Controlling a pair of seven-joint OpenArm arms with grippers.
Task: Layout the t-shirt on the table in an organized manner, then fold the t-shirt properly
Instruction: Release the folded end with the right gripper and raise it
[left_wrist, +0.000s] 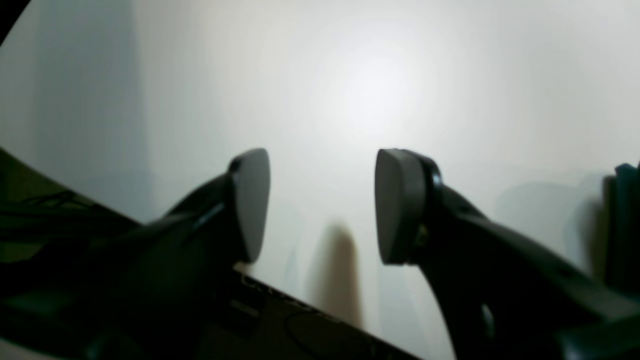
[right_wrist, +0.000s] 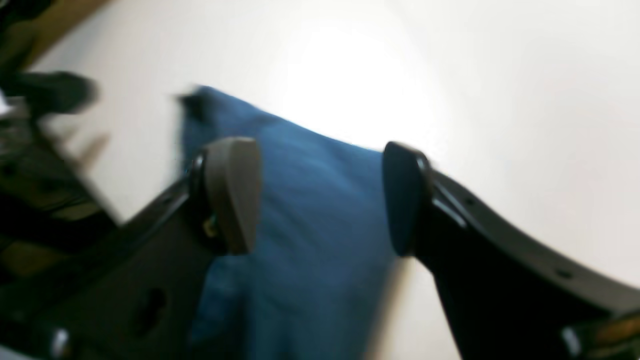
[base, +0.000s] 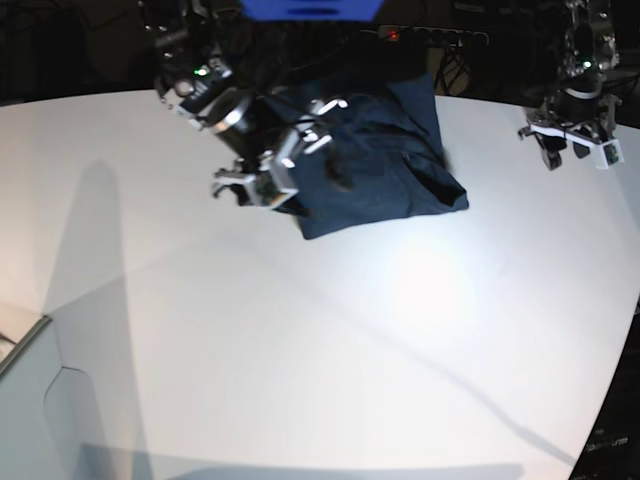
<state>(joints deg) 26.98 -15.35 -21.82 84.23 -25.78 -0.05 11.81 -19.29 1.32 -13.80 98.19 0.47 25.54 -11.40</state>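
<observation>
**Shirt not yet folded, both my hands empty**

Nearest to me is the big white table (base: 300, 380), and most of it is bare. Farther back, toward the far edge, the t-shirt (base: 385, 165) lies in a small dark blue bundle. It looks bunched up on itself, and the edges are uneven and one corner pokes out to the right.

My right gripper (right_wrist: 320, 200) hangs just above the left side of the shirt. Its two pads are wide apart and hold nothing; I see blue cloth below the gap.

My left gripper (left_wrist: 322, 205) is well apart from the shirt, over bare table at the far right. Its pads are apart too, with nothing between them.

I think the folding is still to be done. What is left is spreading the shirt out and folding it.
</observation>
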